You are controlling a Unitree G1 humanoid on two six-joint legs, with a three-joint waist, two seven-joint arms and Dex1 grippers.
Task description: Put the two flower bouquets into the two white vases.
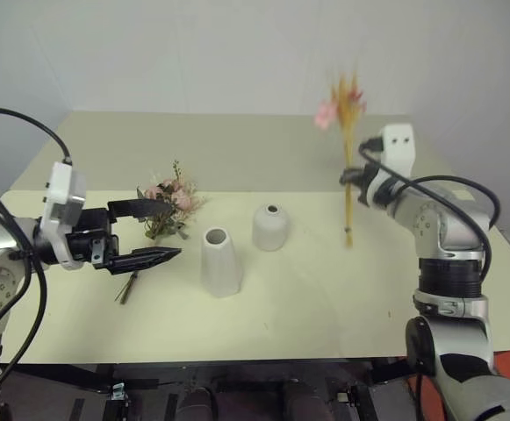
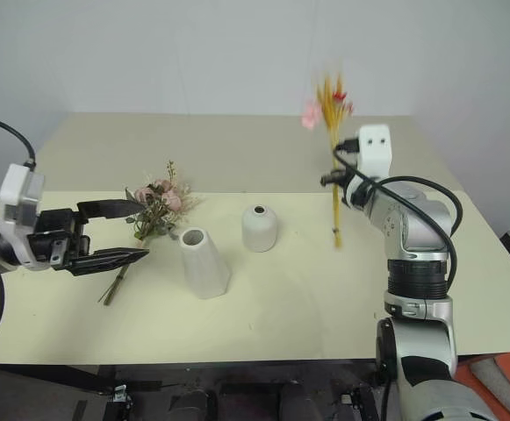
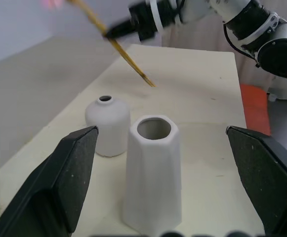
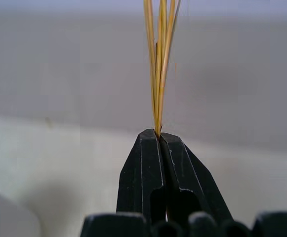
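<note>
While the right gripper's (image 1: 353, 178) two black fingers (image 4: 160, 163) stand pressed together on the stalks of the slim bunch of long yellow stalks with pink and red blossoms (image 1: 348, 153), that bunch hangs upright above the pale desk (image 1: 325, 298), blossoms up, cut ends pointing down and apparently clear of the surface. Its long axis is thus near vertical, which suits a drop into a top hole. From those cut ends the shorter rounded white matte vase (image 1: 270, 227) lies toward the robot's left, near, and the taller tapered white matte vase (image 1: 220, 261) lies further left and closer to the robot. Both holes face up and both vases look empty. The right arm is plainly the nearer one to the rounded vase, so I judge the coming move to be a sideways carry until the stalk tips stand over that small hole. The left gripper (image 1: 154, 232) hovers with its fingers (image 3: 66, 173) wide apart, holding nothing, pointing across toward the tapered vase. Just behind it, the bushy bunch of pink roses, grey-green leaves and white sprigs (image 1: 168, 206) lies flat on the desk.
</note>
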